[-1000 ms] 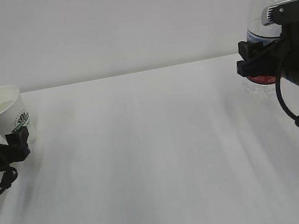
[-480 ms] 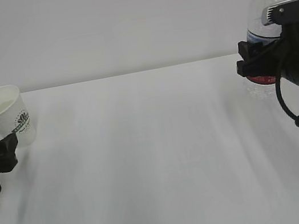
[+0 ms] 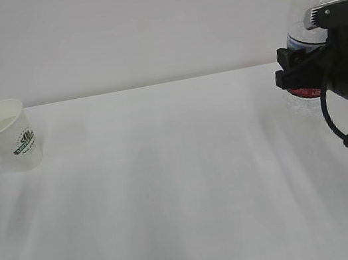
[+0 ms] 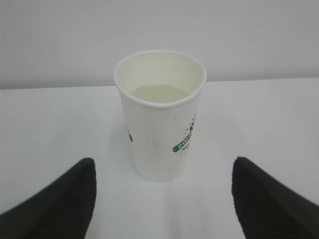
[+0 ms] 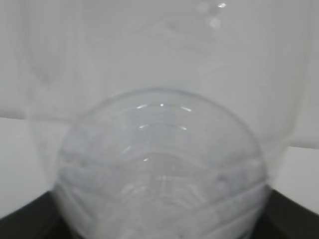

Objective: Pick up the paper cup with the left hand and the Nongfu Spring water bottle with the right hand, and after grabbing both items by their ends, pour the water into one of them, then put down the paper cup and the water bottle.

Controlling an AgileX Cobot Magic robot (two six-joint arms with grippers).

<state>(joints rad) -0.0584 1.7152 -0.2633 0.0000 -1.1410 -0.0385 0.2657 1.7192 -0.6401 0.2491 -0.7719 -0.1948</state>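
Table (image 3: 184,189): white, plain wall behind.
Bottle (image 3: 314,24): far right, upright, your right hand (image 3: 296,75) clamped around it.
Cup (image 4: 160,114): far left, upright, standing free ahead between your left hand's (image 4: 159,199) spread fingers.

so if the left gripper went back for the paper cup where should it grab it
Around the lower half of the paper cup, coming in level from the near side, one finger on each flank. It stands upright and holds water, so a side grip keeps it level; the thin rim would likely buckle. The left gripper is open and already lined up with it.
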